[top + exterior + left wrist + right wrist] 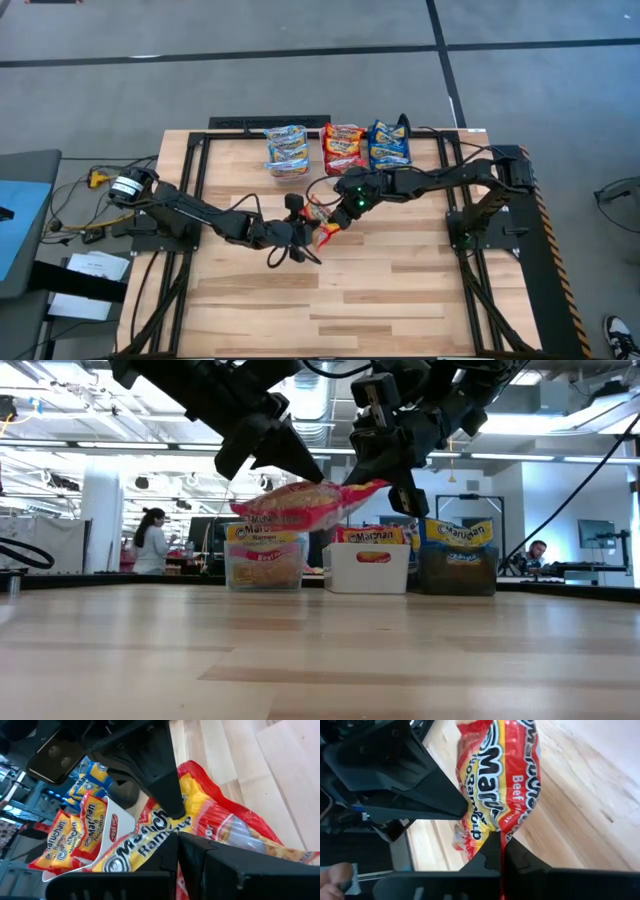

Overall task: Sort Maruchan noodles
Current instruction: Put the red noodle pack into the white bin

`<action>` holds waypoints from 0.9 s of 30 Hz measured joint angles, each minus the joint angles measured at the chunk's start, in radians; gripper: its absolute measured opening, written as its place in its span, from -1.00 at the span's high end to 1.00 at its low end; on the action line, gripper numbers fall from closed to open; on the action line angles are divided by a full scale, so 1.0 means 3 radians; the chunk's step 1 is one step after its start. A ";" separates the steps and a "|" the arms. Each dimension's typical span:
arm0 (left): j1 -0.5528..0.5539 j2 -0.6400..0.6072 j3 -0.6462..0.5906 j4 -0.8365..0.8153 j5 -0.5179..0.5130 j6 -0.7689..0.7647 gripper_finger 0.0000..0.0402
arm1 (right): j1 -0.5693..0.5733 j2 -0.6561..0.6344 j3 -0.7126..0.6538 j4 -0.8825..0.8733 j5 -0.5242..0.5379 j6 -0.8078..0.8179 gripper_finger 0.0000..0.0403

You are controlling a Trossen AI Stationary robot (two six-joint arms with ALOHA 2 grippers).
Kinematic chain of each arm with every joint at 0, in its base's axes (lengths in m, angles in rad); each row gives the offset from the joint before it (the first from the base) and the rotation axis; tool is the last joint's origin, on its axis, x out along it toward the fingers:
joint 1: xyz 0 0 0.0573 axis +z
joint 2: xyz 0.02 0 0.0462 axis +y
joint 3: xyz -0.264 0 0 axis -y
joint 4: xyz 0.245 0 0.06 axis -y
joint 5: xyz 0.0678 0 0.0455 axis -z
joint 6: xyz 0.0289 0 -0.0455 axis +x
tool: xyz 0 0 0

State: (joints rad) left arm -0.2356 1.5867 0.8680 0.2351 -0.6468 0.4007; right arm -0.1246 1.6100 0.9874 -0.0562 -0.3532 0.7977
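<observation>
A red and yellow Maruchan noodles packet (300,502) hangs in the air over the middle of the table, clear of the wood. Both grippers are shut on it. My left gripper (305,228) comes from the table's left and my right gripper (335,213) from the right. Each wrist view shows the packet (210,820) (495,775) right in front of that arm's own fingers. At the far edge stand three bins with sorted packets. A clear bin (287,150) holds light blue ones, a white bin (343,147) red ones and a dark bin (390,143) blue ones. My left gripper (177,840) pinches the packet between its two fingers at the printed face by the logo (150,837). The fingers slant down from the table's left side. The packet is lifted clear. My right gripper (498,851) pinches the packet's end (487,827) between its two fingers, slanting down from the table's right side. The packet stretches away from the fingers toward the left gripper. It lies roughly level and clear of the table (372,488).
Bare wooden table top (400,290) stretches from the grippers to the near edge. The three bins stand in a row in front of the black frame at the far edge (268,124). People (148,540) stand in the room beyond the table.
</observation>
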 joint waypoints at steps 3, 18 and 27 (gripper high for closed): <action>0.0000 0.0000 0.0000 0.0016 -0.0005 0.0000 1.00 | 0.0001 0.0000 0.0000 -0.0004 0.0053 -0.0043 0.95; -0.0001 -0.0409 0.0003 -0.0153 -0.0255 -0.0394 1.00 | -0.0137 0.0000 0.0001 -0.0087 0.0148 -0.0729 0.99; 0.0000 -0.1009 0.0003 -0.0611 -0.0255 -0.0724 1.00 | -0.0501 -0.0316 0.0003 -0.0150 0.0148 -0.1298 0.99</action>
State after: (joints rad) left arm -0.2356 1.2841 0.8688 0.0517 -0.7233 0.1836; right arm -0.2750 1.5152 0.9882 -0.1014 -0.3088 0.4084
